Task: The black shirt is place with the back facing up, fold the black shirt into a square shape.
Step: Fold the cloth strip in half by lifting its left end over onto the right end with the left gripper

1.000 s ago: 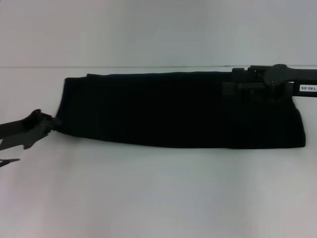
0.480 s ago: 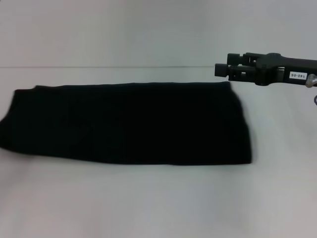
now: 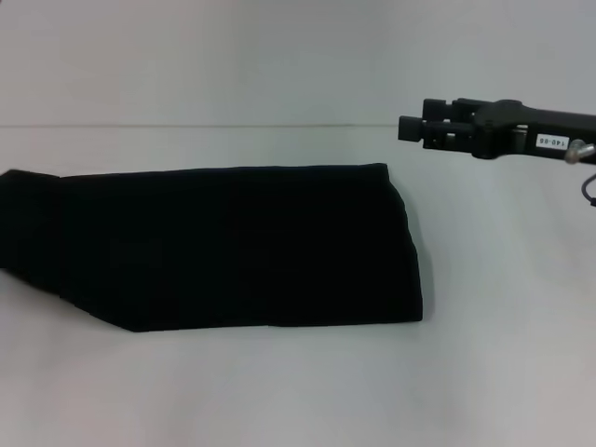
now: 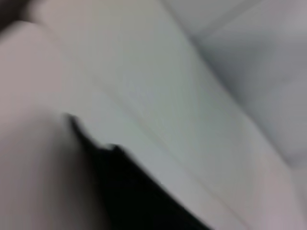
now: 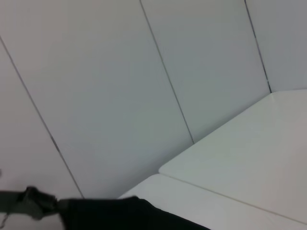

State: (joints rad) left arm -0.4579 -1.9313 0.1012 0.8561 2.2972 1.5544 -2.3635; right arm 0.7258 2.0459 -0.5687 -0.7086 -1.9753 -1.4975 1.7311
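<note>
Item 1: black shirt (image 3: 233, 247), folded into a long band lying on the white table (image 3: 298, 391) with its left end lifted by the left gripper; long axis runs left-right, its left end cut off at the frame edge.
Item 2: right gripper (image 3: 408, 130), raised above the table beyond the band's right end, touching nothing; you cannot tell its jaw width.
Item 3: left gripper, unseen in head view; your nearer visible arm is the right.
</note>
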